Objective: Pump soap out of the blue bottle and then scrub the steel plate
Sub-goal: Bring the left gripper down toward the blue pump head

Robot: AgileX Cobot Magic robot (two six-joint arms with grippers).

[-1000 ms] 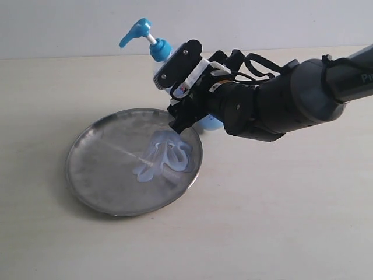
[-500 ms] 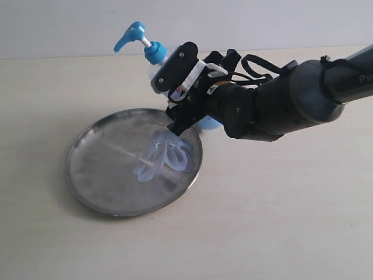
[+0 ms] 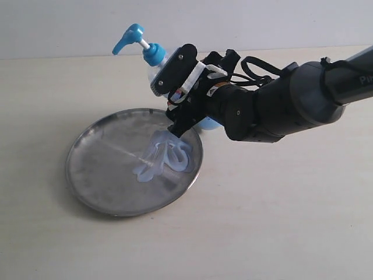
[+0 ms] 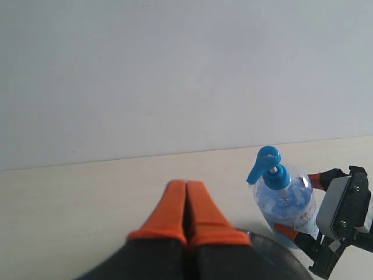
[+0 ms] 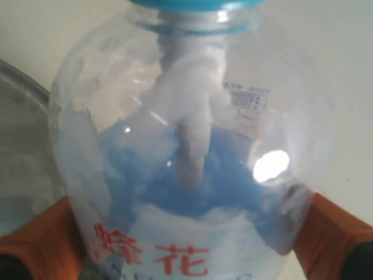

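So the blue bottle is in my right gripper, which is clamped around its belly. In the right wrist view the orange pads press on either side of the clear plastic. The bottle leans over with its pump head out past the far right rim of the steel plate, spout pointing left in the exterior view. Its bottom peeks out under my wrist just outside the rim, but I honestly can't tell if it's touching the table.

Inside the bottle there's light-blue liquid sitting low, whitish foam clinging to the walls, and the pump tube running down the middle. The red characters on the label are facing my wrist camera.

The plate lies flat on the table. The soap is a glossy pale-blue squiggle on its right side, right below my lower finger and close to the rim. The rest of the plate is bare and shiny.

My right arm comes in low from the right, nearly level with the table, with cables looped over the wrist.

My left gripper has its orange fingers pressed together on nothing. It hangs back from the bottle, and it's out of the exterior shot.
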